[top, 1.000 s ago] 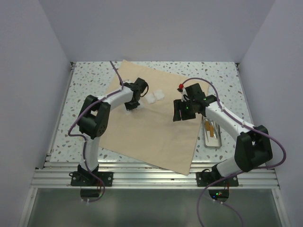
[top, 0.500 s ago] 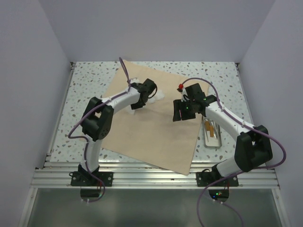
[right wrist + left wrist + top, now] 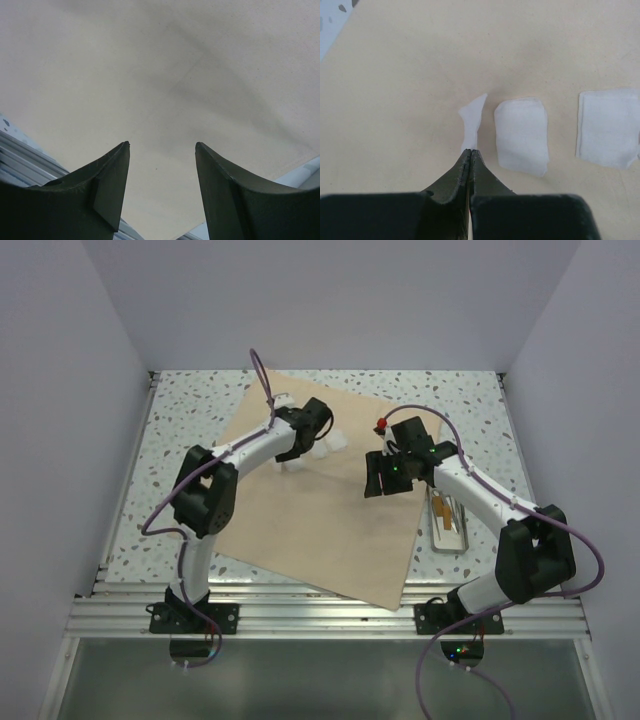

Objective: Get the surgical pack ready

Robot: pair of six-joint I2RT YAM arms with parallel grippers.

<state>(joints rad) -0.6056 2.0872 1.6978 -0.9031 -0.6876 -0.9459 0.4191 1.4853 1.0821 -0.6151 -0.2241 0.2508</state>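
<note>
The surgical pack (image 3: 320, 530) is a wide tan cloth lying flat on the speckled table. On its far part, my left gripper (image 3: 297, 458) is shut, with a twisted white gauze square (image 3: 472, 120) pinched at its tips (image 3: 470, 151). Three more gauze squares lie flat to the right of it, one close by (image 3: 521, 134) and two farther off (image 3: 607, 126). My right gripper (image 3: 378, 478) hangs open above the right side of the cloth. In the right wrist view, only bare cloth (image 3: 165, 80) shows between the fingers of the right gripper (image 3: 161, 145).
A small silver tray (image 3: 449, 521) with instruments sits on the table just right of the cloth, under my right forearm. The aluminium rail (image 3: 330, 615) runs along the near edge. Grey walls close in on both sides and the back.
My left gripper has risen a little over the far part of the cloth and stayed shut. The right arm has barely moved.
</note>
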